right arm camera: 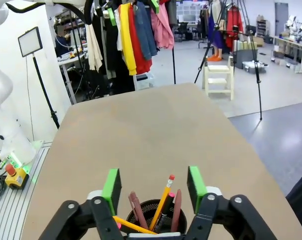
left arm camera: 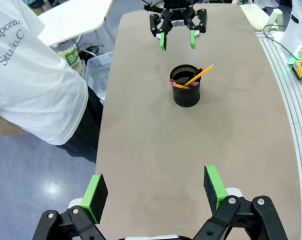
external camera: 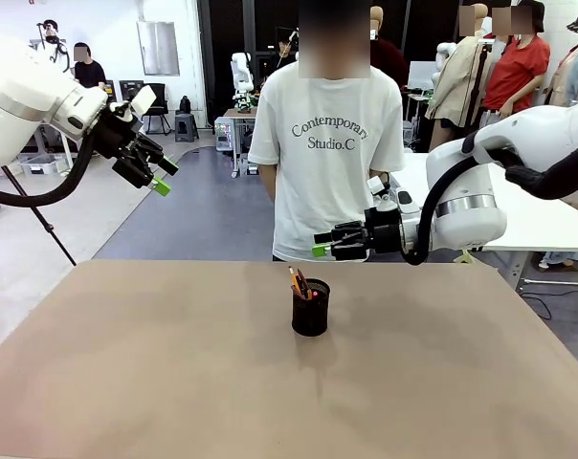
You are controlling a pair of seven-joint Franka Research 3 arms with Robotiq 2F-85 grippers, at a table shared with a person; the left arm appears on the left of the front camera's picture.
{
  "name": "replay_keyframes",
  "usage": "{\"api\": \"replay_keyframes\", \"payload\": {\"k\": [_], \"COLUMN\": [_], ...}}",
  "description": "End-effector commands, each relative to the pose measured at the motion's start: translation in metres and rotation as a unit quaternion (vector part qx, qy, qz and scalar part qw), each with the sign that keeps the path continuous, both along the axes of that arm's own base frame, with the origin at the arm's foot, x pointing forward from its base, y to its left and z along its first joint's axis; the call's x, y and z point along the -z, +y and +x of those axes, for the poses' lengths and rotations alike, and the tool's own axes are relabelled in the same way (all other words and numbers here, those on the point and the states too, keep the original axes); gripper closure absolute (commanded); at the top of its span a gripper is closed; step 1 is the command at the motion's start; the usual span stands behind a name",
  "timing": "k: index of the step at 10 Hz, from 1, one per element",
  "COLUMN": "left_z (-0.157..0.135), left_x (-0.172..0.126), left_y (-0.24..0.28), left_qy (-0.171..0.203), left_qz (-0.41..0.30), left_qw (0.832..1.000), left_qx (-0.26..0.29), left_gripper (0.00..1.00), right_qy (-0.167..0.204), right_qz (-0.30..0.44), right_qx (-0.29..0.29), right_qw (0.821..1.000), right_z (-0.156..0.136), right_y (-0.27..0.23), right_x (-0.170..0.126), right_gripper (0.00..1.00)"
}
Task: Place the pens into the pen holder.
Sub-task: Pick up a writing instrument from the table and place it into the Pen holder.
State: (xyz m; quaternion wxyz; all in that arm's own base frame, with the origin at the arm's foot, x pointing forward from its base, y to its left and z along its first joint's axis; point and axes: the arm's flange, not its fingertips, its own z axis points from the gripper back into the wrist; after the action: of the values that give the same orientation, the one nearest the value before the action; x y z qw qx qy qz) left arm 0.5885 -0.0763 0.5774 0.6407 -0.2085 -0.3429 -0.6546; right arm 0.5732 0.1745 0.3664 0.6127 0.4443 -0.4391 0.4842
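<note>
The pen holder (external camera: 310,308), a small black wire-mesh cylinder, stood upright near the middle of the table (external camera: 126,382), its open mouth facing up. The pens (external camera: 300,283) stood inside it, long axes steep but leaning, their upper ends sticking out above the rim toward about 11 o'clock in the front view. In the left wrist view a yellow-orange pencil (left arm camera: 200,75) with a sharpened point slanted out toward 2 o'clock, while a second yellow one lay low across the holder's mouth; duller maroon sticks rested against the rim. From the right wrist view the thin sticks (right arm camera: 162,205) fanned apart inside the mesh cup (right arm camera: 147,212), one yellow with a red tip, two dull maroon, one dark. The tabletop was a smooth, matte brown surface. The right gripper (external camera: 322,244) hung above and just behind the holder, level with the person's waist, its green-padded fingers (right arm camera: 111,186) spread apart with nothing between them, the pens just below. The left gripper (external camera: 159,179) was raised well away at the table's 10 o'clock side, its jaws wide apart and empty. A person in a white printed T-shirt (external camera: 329,153) stood at the far edge.
</note>
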Motion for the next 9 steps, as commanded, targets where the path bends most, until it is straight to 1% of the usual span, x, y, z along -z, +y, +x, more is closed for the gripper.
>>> {"api": "replay_keyframes", "payload": {"k": [1,4,7,8,9], "left_z": [-0.0008,-0.0008,-0.0008,-0.0008,-0.0008], "left_x": [-0.0008,-0.0008,-0.0008,-0.0008,-0.0008], "left_y": [0.0012,0.0012,0.0012,0.0012,0.0012], "left_qy": [-0.004,-0.004,-0.004,-0.004,-0.004], "left_qz": [0.001,0.001,0.001,0.001,0.001], "left_qw": [1.000,1.000,1.000,1.000,1.000], "left_qx": [0.000,0.000,0.000,0.000,0.000], "left_gripper": [0.00,0.00,0.00,0.00,0.00], "right_qy": [0.007,0.007,0.017,-0.003,-0.003], "right_qz": [-0.020,-0.032,-0.026,-0.028,-0.028], "right_qx": [-0.023,-0.038,-0.031,-0.030,-0.030], "right_qw": [1.000,0.999,0.999,0.999,0.999], "right_z": [-0.0048,-0.0081,-0.0088,-0.0053,-0.0053], "right_y": [-0.0040,-0.0073,-0.0087,-0.0050,-0.0050], "right_x": [-0.0112,-0.0177,-0.0197,-0.0137,-0.0137], "right_gripper": [0.00,0.00,0.00,0.00,0.00]}}
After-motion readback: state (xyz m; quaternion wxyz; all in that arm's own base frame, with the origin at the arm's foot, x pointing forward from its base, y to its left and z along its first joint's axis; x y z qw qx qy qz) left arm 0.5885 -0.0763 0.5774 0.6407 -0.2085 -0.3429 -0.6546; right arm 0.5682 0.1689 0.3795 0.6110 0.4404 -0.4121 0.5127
